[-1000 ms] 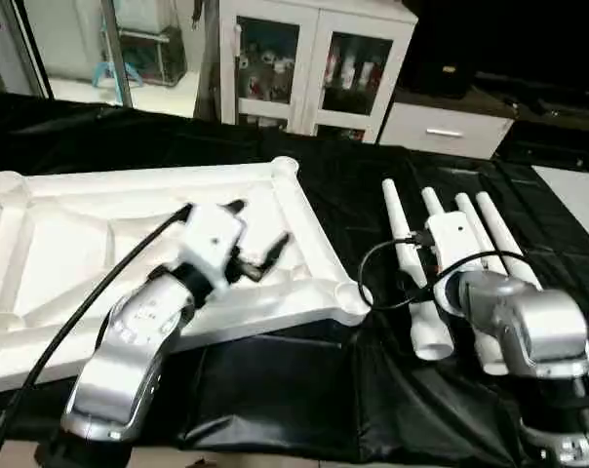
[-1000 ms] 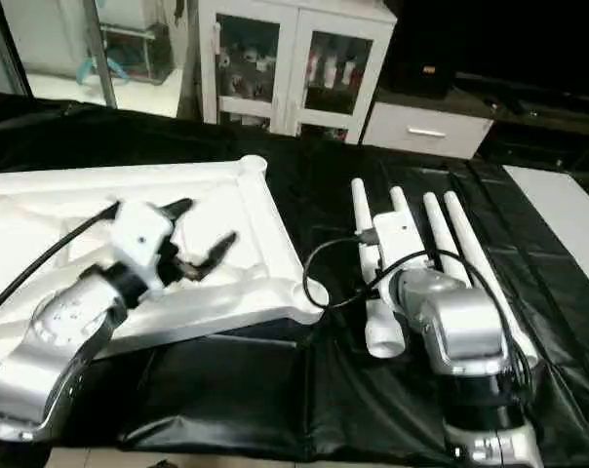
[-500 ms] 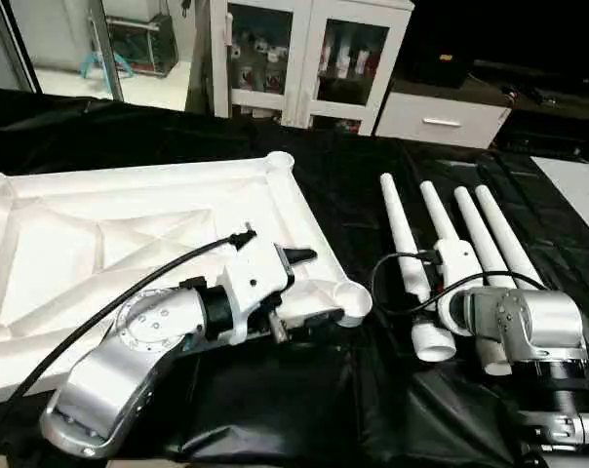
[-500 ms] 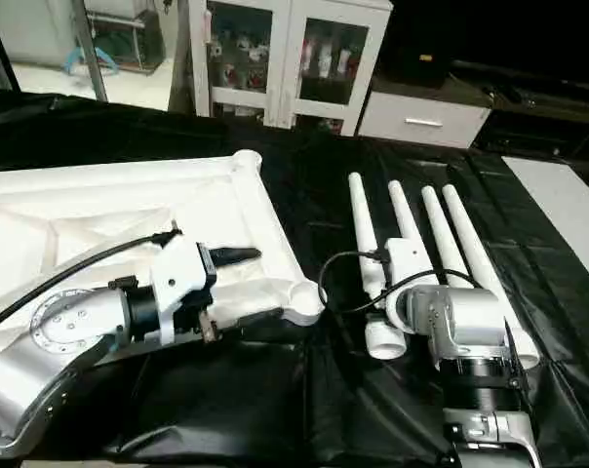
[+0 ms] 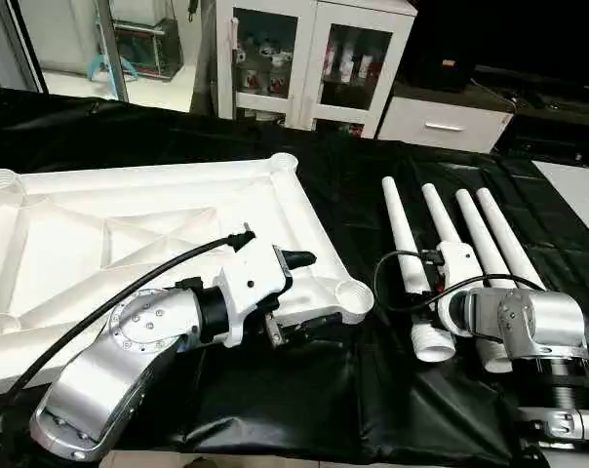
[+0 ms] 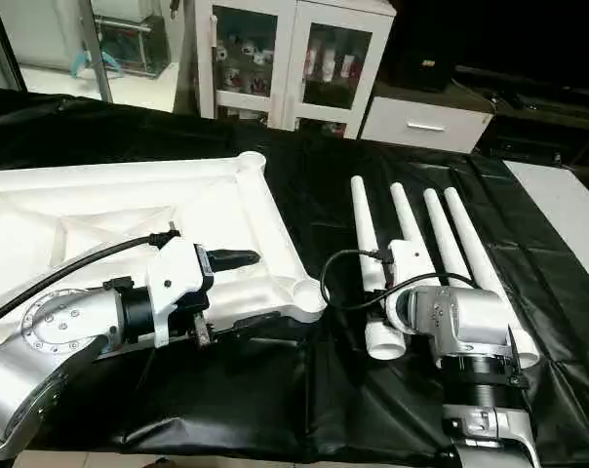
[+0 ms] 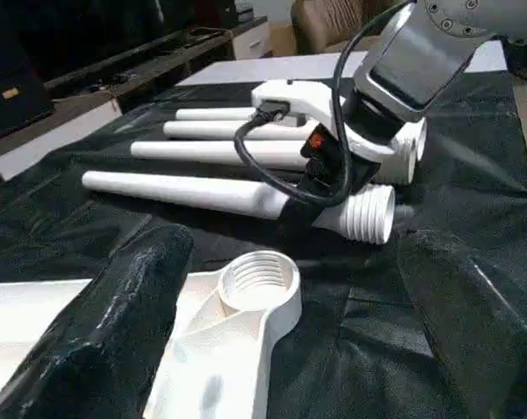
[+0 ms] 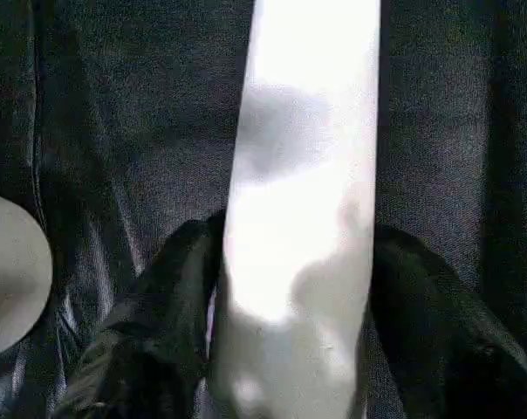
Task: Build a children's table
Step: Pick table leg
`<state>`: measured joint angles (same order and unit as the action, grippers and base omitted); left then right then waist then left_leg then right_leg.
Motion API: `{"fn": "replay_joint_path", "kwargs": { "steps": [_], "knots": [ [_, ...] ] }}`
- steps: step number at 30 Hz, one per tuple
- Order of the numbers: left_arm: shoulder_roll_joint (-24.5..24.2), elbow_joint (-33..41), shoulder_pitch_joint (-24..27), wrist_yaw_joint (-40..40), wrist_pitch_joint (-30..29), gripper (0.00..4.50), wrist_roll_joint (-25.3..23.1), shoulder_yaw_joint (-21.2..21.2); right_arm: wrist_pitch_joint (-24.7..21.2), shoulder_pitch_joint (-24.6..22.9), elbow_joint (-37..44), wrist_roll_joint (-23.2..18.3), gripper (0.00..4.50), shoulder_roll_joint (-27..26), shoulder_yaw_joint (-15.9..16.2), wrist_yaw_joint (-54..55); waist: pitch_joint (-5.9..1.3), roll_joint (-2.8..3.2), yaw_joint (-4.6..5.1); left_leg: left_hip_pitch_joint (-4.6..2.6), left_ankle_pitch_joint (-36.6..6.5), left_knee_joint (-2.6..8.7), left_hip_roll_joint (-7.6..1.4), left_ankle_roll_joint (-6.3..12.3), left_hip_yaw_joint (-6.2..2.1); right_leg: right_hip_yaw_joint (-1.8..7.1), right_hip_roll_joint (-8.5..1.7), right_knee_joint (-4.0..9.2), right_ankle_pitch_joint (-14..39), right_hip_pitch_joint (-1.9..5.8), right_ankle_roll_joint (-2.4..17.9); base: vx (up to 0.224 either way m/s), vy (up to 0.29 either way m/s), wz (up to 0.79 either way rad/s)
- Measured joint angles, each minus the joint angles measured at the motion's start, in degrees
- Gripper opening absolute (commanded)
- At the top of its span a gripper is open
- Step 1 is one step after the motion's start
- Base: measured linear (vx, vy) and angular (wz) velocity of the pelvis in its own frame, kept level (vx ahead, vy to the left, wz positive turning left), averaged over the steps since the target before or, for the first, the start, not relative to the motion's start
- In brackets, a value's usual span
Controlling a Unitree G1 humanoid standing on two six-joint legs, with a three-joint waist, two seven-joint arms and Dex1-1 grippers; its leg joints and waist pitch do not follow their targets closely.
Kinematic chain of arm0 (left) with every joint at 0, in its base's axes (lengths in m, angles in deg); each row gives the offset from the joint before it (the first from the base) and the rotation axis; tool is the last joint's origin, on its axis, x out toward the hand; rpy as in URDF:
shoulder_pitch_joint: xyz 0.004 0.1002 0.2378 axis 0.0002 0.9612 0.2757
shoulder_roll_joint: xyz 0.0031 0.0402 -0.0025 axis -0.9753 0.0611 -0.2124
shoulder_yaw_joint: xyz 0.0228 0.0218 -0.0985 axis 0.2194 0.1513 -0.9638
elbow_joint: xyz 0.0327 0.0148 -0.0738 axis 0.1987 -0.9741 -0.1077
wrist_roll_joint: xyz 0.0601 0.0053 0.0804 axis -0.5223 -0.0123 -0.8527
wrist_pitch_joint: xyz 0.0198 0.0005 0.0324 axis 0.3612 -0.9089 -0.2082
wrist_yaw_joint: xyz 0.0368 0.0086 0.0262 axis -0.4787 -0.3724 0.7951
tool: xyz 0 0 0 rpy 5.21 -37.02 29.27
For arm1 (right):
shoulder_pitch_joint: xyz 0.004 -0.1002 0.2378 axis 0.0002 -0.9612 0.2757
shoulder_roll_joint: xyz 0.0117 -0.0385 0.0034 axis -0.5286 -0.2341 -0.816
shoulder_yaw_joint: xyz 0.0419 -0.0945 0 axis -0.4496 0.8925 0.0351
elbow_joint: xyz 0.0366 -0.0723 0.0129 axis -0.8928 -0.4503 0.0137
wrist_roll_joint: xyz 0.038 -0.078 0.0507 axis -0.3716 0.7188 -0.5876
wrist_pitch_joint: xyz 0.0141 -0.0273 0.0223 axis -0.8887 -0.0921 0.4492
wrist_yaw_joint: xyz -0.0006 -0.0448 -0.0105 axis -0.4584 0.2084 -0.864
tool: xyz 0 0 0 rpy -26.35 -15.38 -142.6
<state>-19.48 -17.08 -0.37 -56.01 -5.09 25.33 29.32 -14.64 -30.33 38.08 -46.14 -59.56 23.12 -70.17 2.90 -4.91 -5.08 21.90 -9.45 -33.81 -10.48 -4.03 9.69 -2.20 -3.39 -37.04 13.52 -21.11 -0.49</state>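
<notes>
The white table top (image 5: 129, 234) lies upside down on the black cloth, ribs up, at the left. Four white legs (image 5: 404, 234) lie side by side to its right. My left gripper (image 5: 299, 292) is open at the top's near right corner. Its two fingers (image 7: 124, 305) stand wide apart just short of the threaded corner socket (image 7: 259, 279). My right gripper (image 8: 294, 262) sits low over the left pair of legs. Its fingers (image 8: 172, 288) press both sides of one leg (image 8: 303, 157), which rests on the cloth.
A black cloth (image 5: 275, 400) covers the work surface. A white glass-door cabinet (image 5: 304, 58) and a low drawer unit (image 5: 446, 122) stand behind it. The left arm's cable (image 5: 109, 302) arcs over the top's near rim. A white panel (image 5: 577, 190) lies at the far right.
My left arm has swung from over the top's ribbed inside to its near right corner, then held there. The right arm stays over the legs. The head camera has shifted a little.
</notes>
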Motion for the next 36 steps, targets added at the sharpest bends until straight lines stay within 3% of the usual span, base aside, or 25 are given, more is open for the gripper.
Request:
{"fn": "replay_joint_path", "kwargs": {
  "steps": [7, 13, 19, 22, 25, 28, 30, 36],
  "knots": [
    [0.81, 0.00, -0.50, 1.13, -0.21, 4.32, 0.12, -0.72, 0.08, -0.07, -0.60, -0.62, 1.96, -0.35, -2.77, 0.49, 0.00, 0.00, -0.04, 0.01, 0.01, 0.00, -0.01, -0.02, 0.02, 0.00, 0.00, 0.01, -0.01, 0.00, 0.00, 0.000, 0.000, 0.00],
    [2.04, -0.02, -1.55, 2.78, -0.62, 4.32, 0.27, -2.41, 1.57, -0.30, -0.84, -0.73, 1.90, -0.40, -5.13, 1.27, 0.02, 0.03, 0.05, 0.03, 0.01, 0.00, -0.01, -0.02, 0.05, 0.02, 0.00, 0.00, -0.01, -0.06, 0.00, 0.000, 0.000, 0.00],
    [7.38, -4.08, -5.64, 9.46, -1.44, 4.32, 1.10, -7.61, 9.30, -0.91, 3.37, -3.18, 1.88, -0.29, -7.47, -1.32, 0.11, 0.17, -0.07, 0.25, 0.02, 0.01, -0.04, -0.02, 0.12, 0.03, 0.00, -0.01, -0.08, -0.27, 0.09, 0.000, 0.000, 0.00],
    [14.96, -8.59, -11.68, 16.74, -4.80, 4.50, 5.11, -15.34, 17.15, -1.90, 9.89, -4.99, 1.88, 1.18, -6.14, -8.29, 0.21, 0.27, -0.21, 0.33, 0.02, -0.04, -0.10, -0.01, 0.20, 0.04, -0.01, 0.03, -0.29, -0.32, 0.37, 0.000, 0.000, 0.00],
    [20.42, -9.35, -15.80, 19.30, -9.86, 4.50, 15.41, -21.13, 27.11, -1.81, 16.40, -7.41, 1.88, 1.06, -4.90, -16.40, 0.22, 0.36, -0.06, 0.31, 0.01, -0.06, -0.13, 0.01, 0.23, 0.06, 0.00, 0.07, -0.25, -0.31, 0.42, 0.000, 0.000, 0.00],
    [23.61, -9.68, -17.11, 19.27, -14.31, 4.50, 21.99, -21.02, 31.49, -1.05, 20.77, -10.13, 1.88, -0.57, -1.61, -22.07, 0.20, 0.29, -0.17, 0.33, -0.03, -0.07, -0.21, 0.10, 0.23, 0.01, 0.08, 0.10, -0.16, -0.31, 0.51, 0.000, 0.000, 0.00],
    [24.62, -10.76, -18.61, 18.50, -17.22, 4.50, 22.78, -19.72, 33.17, -1.08, 21.90, -10.88, 1.88, -1.43, 1.47, -24.75, 0.23, 0.25, -0.35, 0.41, -0.02, -0.07, -0.23, 0.14, 0.24, -0.01, 0.08, 0.10, -0.15, -0.37, 0.50, 0.000, 0.000, 0.00],
    [25.39, -14.32, -24.11, 19.31, -20.48, 4.50, 24.77, -21.37, 36.95, -1.23, 23.86, -11.20, 1.88, -2.18, 5.45, -28.03, 0.24, 0.23, -1.18, 0.46, -0.01, -0.12, -0.25, 0.14, 0.24, -0.02, 0.07, 0.10, -0.19, -0.37, 0.45, 0.000, 0.000, 0.00]
  ]
}}
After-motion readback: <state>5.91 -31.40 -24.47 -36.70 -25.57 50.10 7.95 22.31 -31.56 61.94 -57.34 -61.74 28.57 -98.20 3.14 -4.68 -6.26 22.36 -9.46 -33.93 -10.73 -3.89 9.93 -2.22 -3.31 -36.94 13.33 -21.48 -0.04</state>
